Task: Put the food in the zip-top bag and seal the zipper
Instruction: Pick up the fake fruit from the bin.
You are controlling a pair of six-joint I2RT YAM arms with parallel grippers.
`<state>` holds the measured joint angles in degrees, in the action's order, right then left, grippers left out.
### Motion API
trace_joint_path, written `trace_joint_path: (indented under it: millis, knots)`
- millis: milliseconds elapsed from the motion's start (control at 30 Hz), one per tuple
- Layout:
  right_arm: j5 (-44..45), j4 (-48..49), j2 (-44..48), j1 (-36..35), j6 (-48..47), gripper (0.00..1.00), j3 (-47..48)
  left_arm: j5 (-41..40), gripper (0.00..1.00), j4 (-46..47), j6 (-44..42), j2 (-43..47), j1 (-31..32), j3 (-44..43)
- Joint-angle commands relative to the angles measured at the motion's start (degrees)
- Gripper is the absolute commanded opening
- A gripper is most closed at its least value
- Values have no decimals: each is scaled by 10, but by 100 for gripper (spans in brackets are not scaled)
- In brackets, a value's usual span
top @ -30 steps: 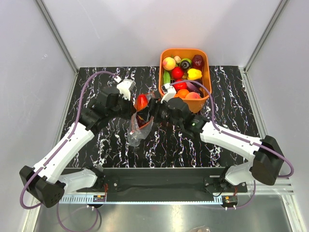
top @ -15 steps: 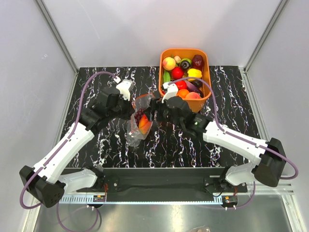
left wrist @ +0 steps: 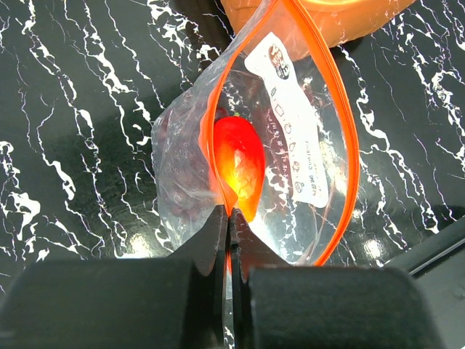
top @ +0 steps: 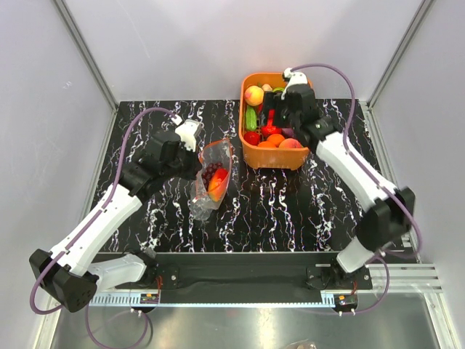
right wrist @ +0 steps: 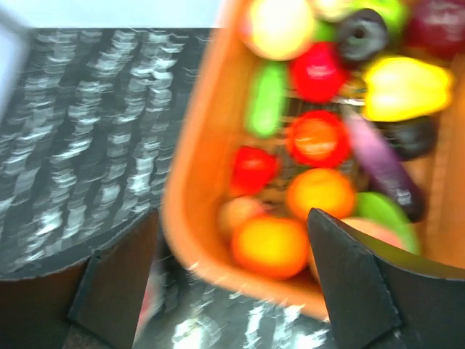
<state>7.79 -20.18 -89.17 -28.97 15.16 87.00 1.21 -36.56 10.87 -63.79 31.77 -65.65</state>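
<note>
The clear zip-top bag [top: 211, 190] hangs off the table with its mouth open upward. My left gripper [top: 197, 158] is shut on its orange zipper [left wrist: 354, 153] strip at the near rim [left wrist: 231, 218]. Inside the bag [left wrist: 174, 145] lie a red-orange food piece [left wrist: 238, 166] and a purple grape bunch [top: 209, 173]. My right gripper [top: 269, 122] hovers open above the orange basket [top: 280, 157], nothing between its fingers [right wrist: 232, 218]. Below it, blurred, are an orange [right wrist: 272, 246], a red piece [right wrist: 252, 169] and more food.
The basket [right wrist: 196, 167] stands at the back of the black marbled table [top: 327, 189], holding several toy fruits and vegetables, among them a yellow pepper [right wrist: 403, 87], a green cucumber [right wrist: 266, 98] and a purple eggplant [right wrist: 381, 163]. Grey walls close in the table's sides.
The right gripper let the red-orange piece drop into the bag, opened wider and swung back and right to above the basket. The left gripper has kept its hold on the bag's rim.
</note>
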Motion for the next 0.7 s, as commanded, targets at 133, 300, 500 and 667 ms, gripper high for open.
trace_joint_path:
  millis: [133,300,500,667]
  knots:
    - [-45,-89,-178,87,-56,98,175,-22,0,12,-10,9,-1,-19]
    - [-90,-212,-322,116,-86,99,356,-20,0,10,-12,4,-1,-20]
    - [-124,-331,-441,116,-101,99,488,-22,0,9,-12,4,-1,-20]
    - [-112,-341,-469,117,-101,99,487,-17,0,10,-12,2,-2,-20]
